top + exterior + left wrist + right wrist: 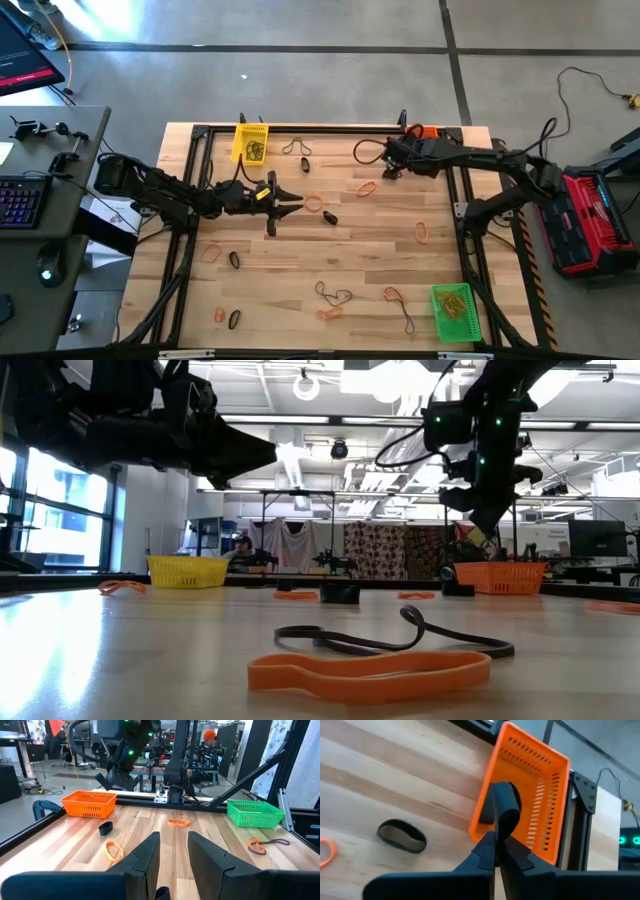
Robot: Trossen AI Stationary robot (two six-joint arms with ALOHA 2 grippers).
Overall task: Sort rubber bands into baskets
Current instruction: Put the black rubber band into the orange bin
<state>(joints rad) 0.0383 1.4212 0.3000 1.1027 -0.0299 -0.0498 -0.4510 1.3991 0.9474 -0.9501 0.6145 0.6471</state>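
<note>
My right gripper (497, 839) is shut on a wide black rubber band (504, 802) at the orange basket (535, 795), which stands at the table's far right; in the high view the arm hides most of that basket (424, 130). My left gripper (174, 837) stands open and level above the middle of the table (297, 201), with nothing between its fingertips. The yellow basket (251, 142) at the far left and the green basket (452, 311) at the near right each hold bands. Loose orange and black bands lie flat on the wood, among them an orange one (314, 203) and a black one (330, 217). My right gripper pinches one end of the black band's loop (501, 827) between its two fingertips. The fingers slant down toward the basket. The rest of the loop sticks out past the tips, lifted off the table, in front of the basket's long wall (487, 795).
A black band (402, 835) lies on the wood just beside the orange basket. More bands lie near the front edge (330, 296) and at the left (210, 253). A black frame (195, 180) borders the table. A red and black case (590, 220) sits off the table's right side.
</note>
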